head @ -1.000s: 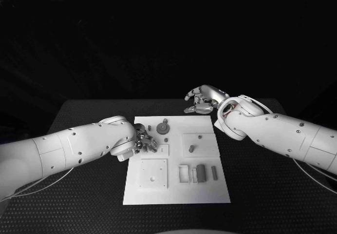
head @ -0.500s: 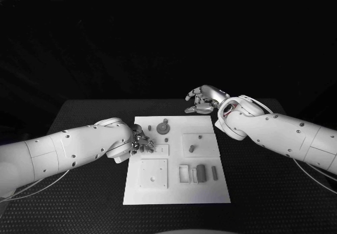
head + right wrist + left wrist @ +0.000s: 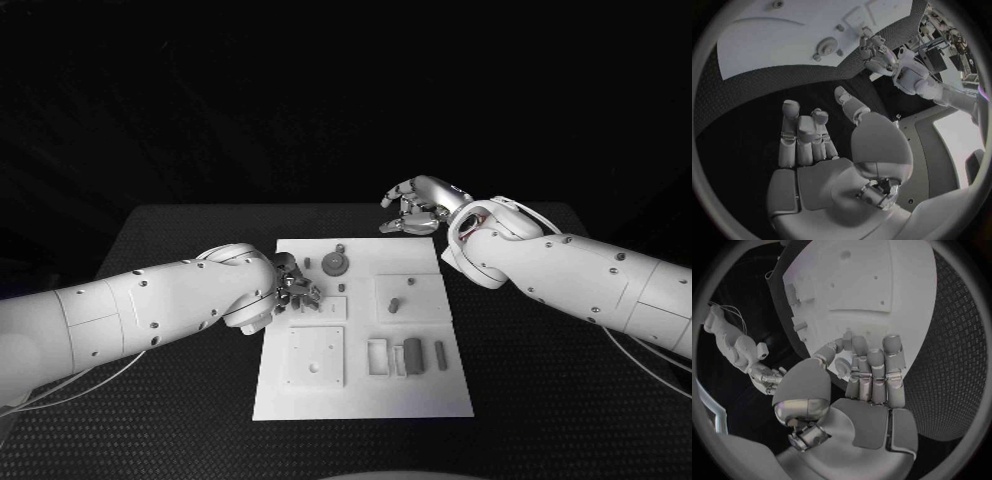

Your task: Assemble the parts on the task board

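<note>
The black table point(image 3: 534, 400) is the biggest thing. On it lies 1 white task board point(image 3: 361, 395), in the middle.

2 white arms come in, 1 from each side. The left arm point(image 3: 130, 310) reaches to the board's left edge. The right arm point(image 3: 577, 270) bends up past the board's far right corner.

The left hand point(image 3: 296, 285) sits over the board's left edge, near the far end. Its fingers point(image 3: 873, 367) are close together & bent down. I can't tell if it holds a part or not.

The right hand point(image 3: 415, 205) hangs over the table just past the board's far right corner, not touching the board. Fingers point(image 3: 801, 132) are a bit curled & apart, w/ nothing in them.

On the board: 2 raised square plates, 1 big point(image 3: 316, 357) near the front left, 1 at the right point(image 3: 400, 297). 1 round gear part point(image 3: 335, 264) at the far end. 2 dark bar parts point(image 3: 413, 355) side by side near the front right, w/ 1 pale frame point(image 3: 378, 356) just beside them. Other tiny bits are too small to count.
</note>
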Controlling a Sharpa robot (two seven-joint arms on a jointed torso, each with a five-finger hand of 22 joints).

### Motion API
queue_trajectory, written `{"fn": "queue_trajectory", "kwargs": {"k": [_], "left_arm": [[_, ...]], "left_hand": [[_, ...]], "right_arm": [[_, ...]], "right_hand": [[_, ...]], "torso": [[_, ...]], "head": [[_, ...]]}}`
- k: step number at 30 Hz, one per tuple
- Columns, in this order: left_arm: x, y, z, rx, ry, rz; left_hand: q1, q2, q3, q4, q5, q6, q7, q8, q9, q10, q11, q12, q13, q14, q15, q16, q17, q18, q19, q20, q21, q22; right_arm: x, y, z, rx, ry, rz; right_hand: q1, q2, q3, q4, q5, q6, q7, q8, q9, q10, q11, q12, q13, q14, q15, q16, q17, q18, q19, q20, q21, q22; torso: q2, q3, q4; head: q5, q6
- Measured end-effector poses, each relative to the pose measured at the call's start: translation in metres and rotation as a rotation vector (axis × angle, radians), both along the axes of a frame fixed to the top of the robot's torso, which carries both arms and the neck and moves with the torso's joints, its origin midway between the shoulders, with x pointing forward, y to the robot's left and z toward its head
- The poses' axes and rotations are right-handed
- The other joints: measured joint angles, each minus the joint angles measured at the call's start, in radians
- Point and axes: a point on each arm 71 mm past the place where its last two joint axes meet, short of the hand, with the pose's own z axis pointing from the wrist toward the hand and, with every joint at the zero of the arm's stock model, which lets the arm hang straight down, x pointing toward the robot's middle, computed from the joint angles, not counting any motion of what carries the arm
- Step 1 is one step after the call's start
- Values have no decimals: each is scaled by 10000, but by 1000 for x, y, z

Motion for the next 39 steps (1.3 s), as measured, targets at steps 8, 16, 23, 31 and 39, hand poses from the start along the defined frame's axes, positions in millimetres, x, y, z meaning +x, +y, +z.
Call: {"fn": "queue_trajectory", "kwargs": {"k": [8, 16, 23, 31, 39], "left_arm": [[-1, -8, 2, 152, -264, -272], [-2, -11, 0, 332, -461, -455], [-5, -15, -3, 491, -579, -651], [-4, -13, -3, 642, -770, -700], [-2, -13, -3, 721, -861, -721]], "left_hand": [[37, -38, 29, 29, 5, 6, -4, -1, 1, 15, 16, 0, -1, 0, 0, 1, -12, 1, 17, -13, 0, -1], [37, -37, 29, 29, 1, 19, -7, -34, 3, 55, -20, 0, -2, 3, -3, 1, -22, 0, 34, 2, -1, -2], [37, -37, 28, 28, -6, 22, -6, 1, 3, 57, -18, 0, -2, 22, -22, 1, -31, 0, 30, -3, 0, -2], [37, -37, 27, 27, 7, 23, -6, 0, 3, 68, -5, 0, -3, 23, -23, -1, -32, 0, -5, -38, 0, -3], [37, -37, 55, 55, 20, 25, -6, 0, 4, 69, -2, 0, -3, 26, -26, -1, -40, -1, -4, -38, 0, 5]], "right_arm": [[0, 0, 0, -4, 20, 5], [0, 0, -1, -11, 39, 4], [0, -1, -1, -16, 50, 3], [0, 0, -1, -18, 60, 13], [0, 0, -1, -21, 69, 16]], "right_hand": [[0, 0, 0, 0, 0, 2, -1, 0, 0, -20, 20, 0, -9, 0, 0, 0, 0, 0, -15, 15, 0, 0], [0, 0, 0, 0, 0, 3, -2, 0, 0, -20, 20, 11, -9, 0, 0, 0, 0, 0, -15, 16, 0, 0], [0, 0, 0, 0, 0, 4, -4, 0, 0, -18, 19, 40, -18, 0, 0, 0, 0, 0, -16, 17, 0, 0], [0, 0, 0, 0, 0, -21, 22, 0, 0, -18, 18, 40, -18, 0, 0, 0, 0, 0, -17, 18, 0, 0], [0, 0, 0, 0, 0, -22, 23, 0, 0, -17, 18, 39, -27, 0, 0, 0, -8, -1, -18, 18, 0, 0]], "torso": [[1, 6, -4], [0, 6, -4], [-1, 6, 0], [1, -1, -5], [5, -6, -7]], "head": [[17, -9], [69, 14], [58, 16], [53, 3], [35, 2]]}}
